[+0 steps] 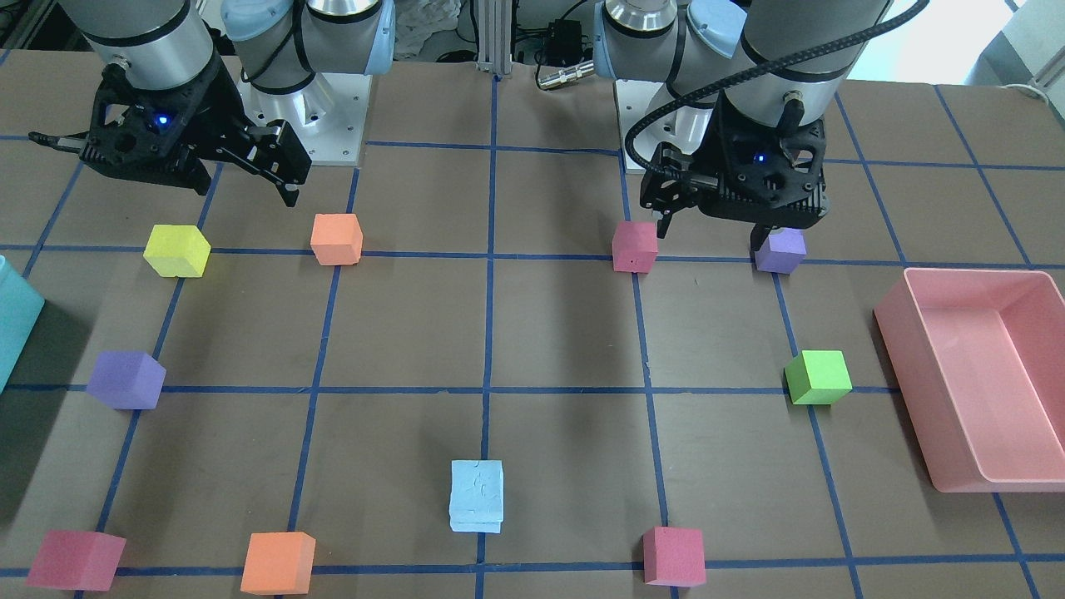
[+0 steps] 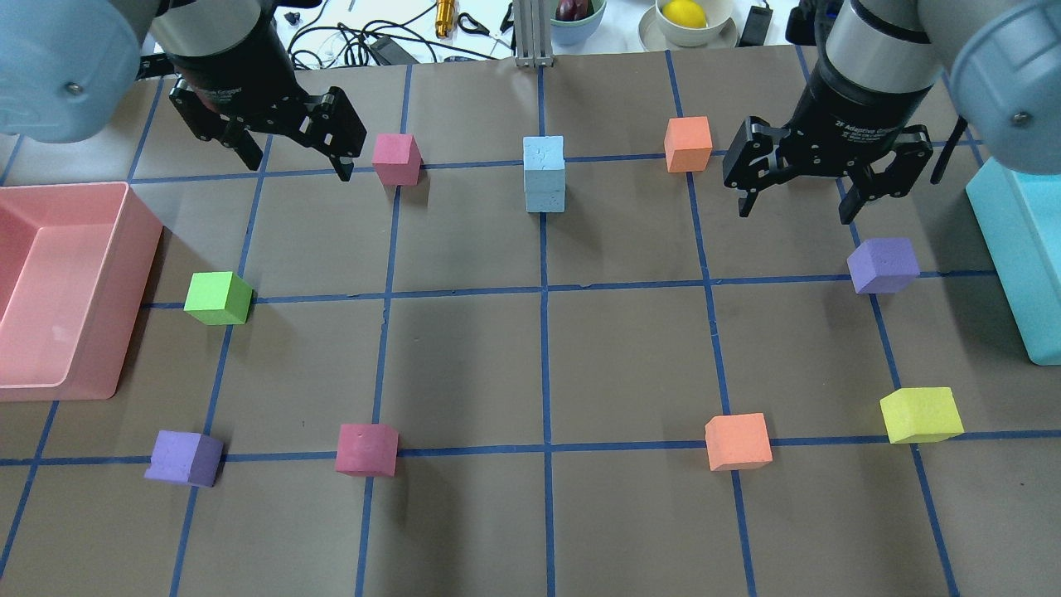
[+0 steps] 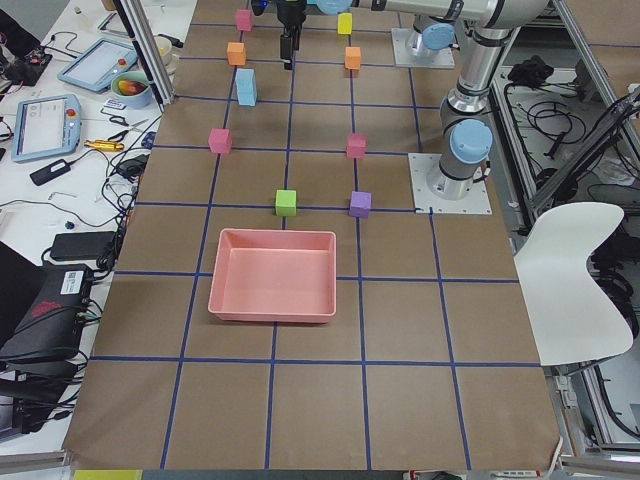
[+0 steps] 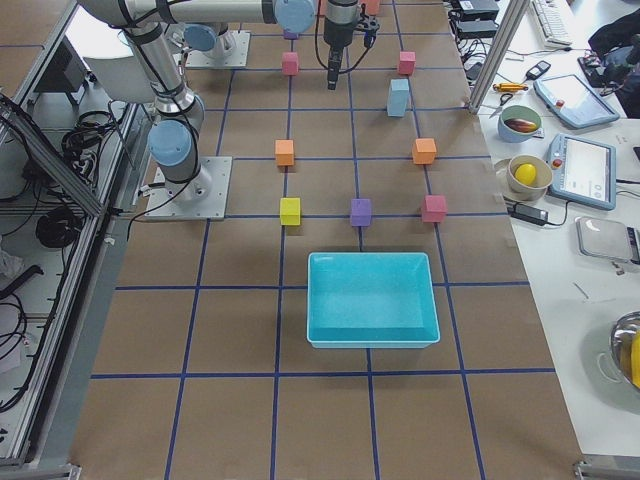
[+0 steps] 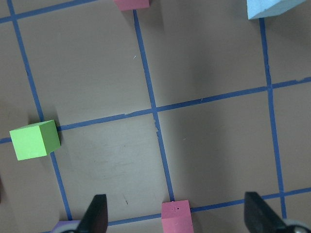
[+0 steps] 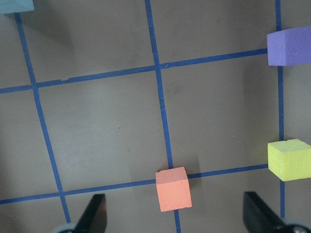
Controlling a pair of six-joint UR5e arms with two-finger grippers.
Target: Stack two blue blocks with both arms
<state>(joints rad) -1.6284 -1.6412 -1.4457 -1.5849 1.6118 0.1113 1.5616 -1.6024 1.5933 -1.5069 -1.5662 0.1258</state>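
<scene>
The two pale blue blocks (image 2: 545, 174) stand stacked, one on top of the other, on the centre grid line at the far side of the table; the stack also shows in the front view (image 1: 477, 497). My left gripper (image 2: 297, 162) is open and empty, raised above the table to the left of the stack, near a red cube (image 2: 395, 158). My right gripper (image 2: 794, 211) is open and empty, raised to the right of the stack, near an orange cube (image 2: 688, 143). A corner of the stack shows in the left wrist view (image 5: 272, 7).
A pink bin (image 2: 137, 249) stands at the left edge and a teal bin (image 2: 1015, 249) at the right edge. Green (image 2: 218, 298), purple (image 2: 884, 264), yellow (image 2: 920, 414), orange (image 2: 737, 441), red (image 2: 366, 448) and another purple cube (image 2: 184, 457) lie scattered on the grid.
</scene>
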